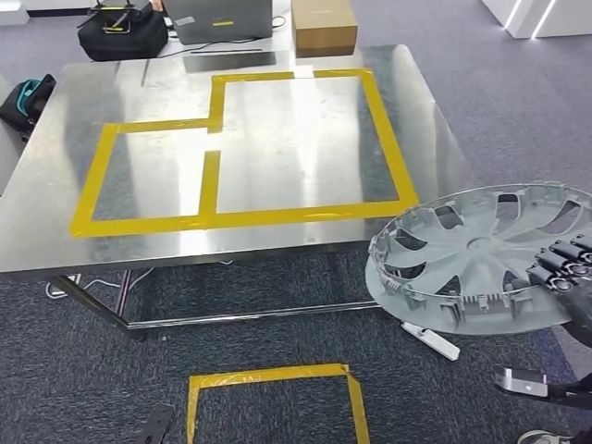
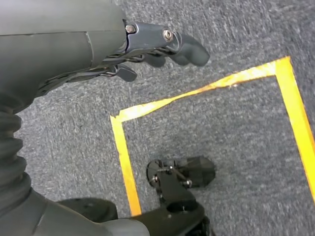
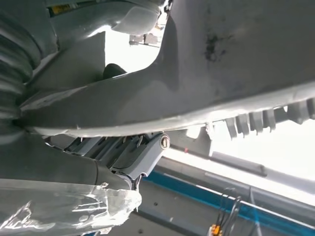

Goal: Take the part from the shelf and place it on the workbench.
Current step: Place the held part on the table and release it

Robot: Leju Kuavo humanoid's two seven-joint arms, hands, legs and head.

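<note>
A large grey wheel cover (image 1: 474,254) with spokes and clips along its rim hangs in the air at the lower right of the head view, just off the near right corner of the steel workbench (image 1: 69,185). My right hand (image 1: 565,264) grips its right edge, dark fingers lying over the inner face. In the right wrist view the wheel cover (image 3: 223,64) lies close across the lens with the right hand (image 3: 130,157) clamped on its rim. My left hand (image 2: 148,51) hangs over the carpet, fingers apart and holding nothing.
The workbench top carries yellow tape outlines (image 1: 380,120). A black bag (image 1: 122,32), a laptop (image 1: 220,18) and a cardboard box (image 1: 323,25) stand at its far edge. A yellow tape square (image 1: 272,398) marks the grey carpet in front. A white object (image 1: 433,340) lies on the floor.
</note>
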